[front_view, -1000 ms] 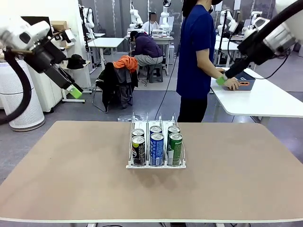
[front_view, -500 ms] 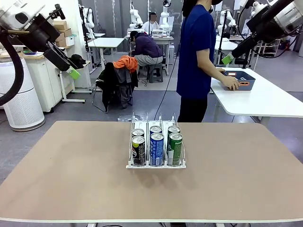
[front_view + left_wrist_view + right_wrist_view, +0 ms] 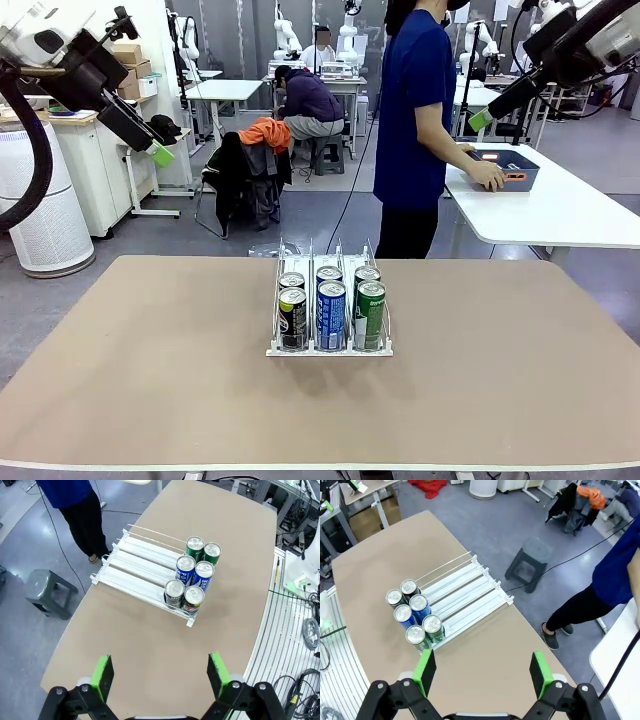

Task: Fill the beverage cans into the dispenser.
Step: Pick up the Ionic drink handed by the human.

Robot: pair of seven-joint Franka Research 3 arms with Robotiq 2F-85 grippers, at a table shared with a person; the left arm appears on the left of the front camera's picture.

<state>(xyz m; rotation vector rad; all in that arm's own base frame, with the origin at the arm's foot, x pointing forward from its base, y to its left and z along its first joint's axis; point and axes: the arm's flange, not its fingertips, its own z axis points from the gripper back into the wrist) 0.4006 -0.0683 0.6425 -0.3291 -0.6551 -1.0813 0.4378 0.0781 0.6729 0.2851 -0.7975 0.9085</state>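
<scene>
While both arms hang high above the tan counter [image 3: 150, 380], each claw is released, its green pads spread wide with nothing between them. The left claw [image 3: 158, 154] is up at the front view's left, before white cabinets [image 3: 95, 190]. The right claw [image 3: 481, 121] is up at the right, above a second white counter [image 3: 560, 215].

The tan counter is a matte, even surface with rounded corners. The dispenser [image 3: 330, 351] sits at its middle, its three lanes running from the robot's side toward the person [image 3: 412, 120]. Six cans stand upright at the end nearest the robot, two to a lane and touching front to back: black cans [image 3: 292, 318] in the left lane, blue cans [image 3: 331, 315] in the middle and green cans [image 3: 370, 315] in the right. From the wrist views the clear dividers run on past the cans toward the far edge.

Beyond that edge the person in a blue shirt and black trousers stands turned to the second white counter, one hand [image 3: 490, 178] resting at a blue-grey tub [image 3: 515, 168]. The floor [image 3: 300, 225] is grey and smooth, with a dark cable trailing across it. A chair [image 3: 245, 185] draped in black and orange clothing stands behind, and a grey stool [image 3: 47, 592] stands near the counter's far side. A white cylindrical appliance [image 3: 45, 215] stands at the far left.
</scene>
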